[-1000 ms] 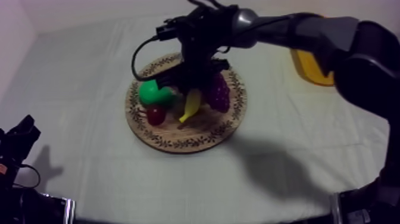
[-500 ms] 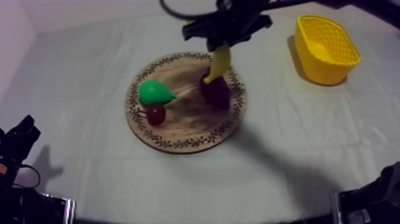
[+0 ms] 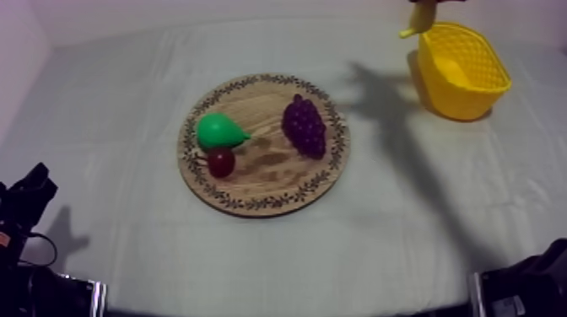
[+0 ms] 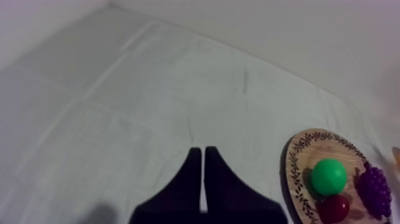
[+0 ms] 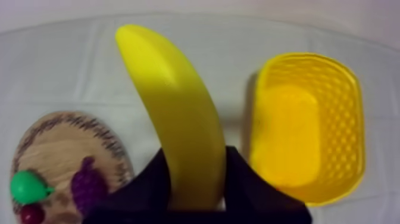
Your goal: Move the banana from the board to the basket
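Observation:
The yellow banana hangs upright in the air with my right gripper shut on its lower half. Just beside it stands the yellow basket, with nothing in it. From above, the banana's tip shows over the basket's far left rim at the back right of the table. The round wooden board lies mid-table without the banana. My left gripper rests low at the left, its fingers together as a narrow wedge, well away from the board.
On the board remain a green pear, a small red fruit and a bunch of purple grapes. My left arm sits at the table's front left corner. Bare cloth surrounds the board.
My right gripper has lifted the banana off the board and carried it up and to the right, to the basket's edge. The left arm has stayed still.

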